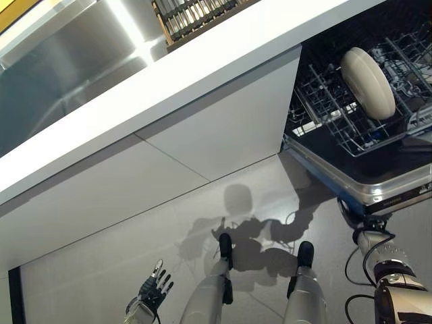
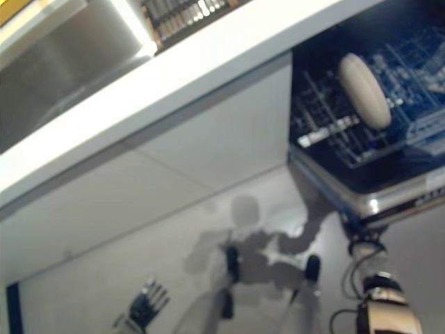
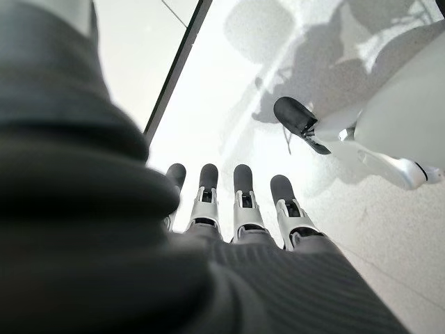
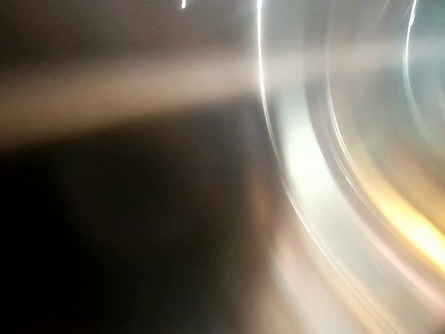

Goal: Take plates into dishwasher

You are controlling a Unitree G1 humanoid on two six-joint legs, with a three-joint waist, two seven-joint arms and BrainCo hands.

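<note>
Nearest: left hand (image 1: 154, 289), low over the pale glossy floor (image 1: 135, 250), well apart from the open dishwasher, fingers (image 3: 245, 198) straight and spread, grasping nothing. Right hand: only the wrist visible under the front edge of the dishwasher's lowered stainless-steel door (image 1: 378, 185); fingers hidden, state impossible to tell; its wrist view a bright curved blur only.

Next out: open dishwasher (image 1: 405, 40), dark inside, with pulled-out grey wire rack (image 1: 331, 108). Cream round ceramic plate (image 1: 368, 82) standing on edge in the rack, tilted, among the tines.

Beside the dishwasher: white flat cabinet fronts (image 1: 223, 121) under a white countertop edge (image 1: 169, 88).

Farthest, beyond the countertop: stainless-steel sink basin (image 1: 61, 61) and a wooden-framed slatted drying rack (image 1: 192, 17).
</note>
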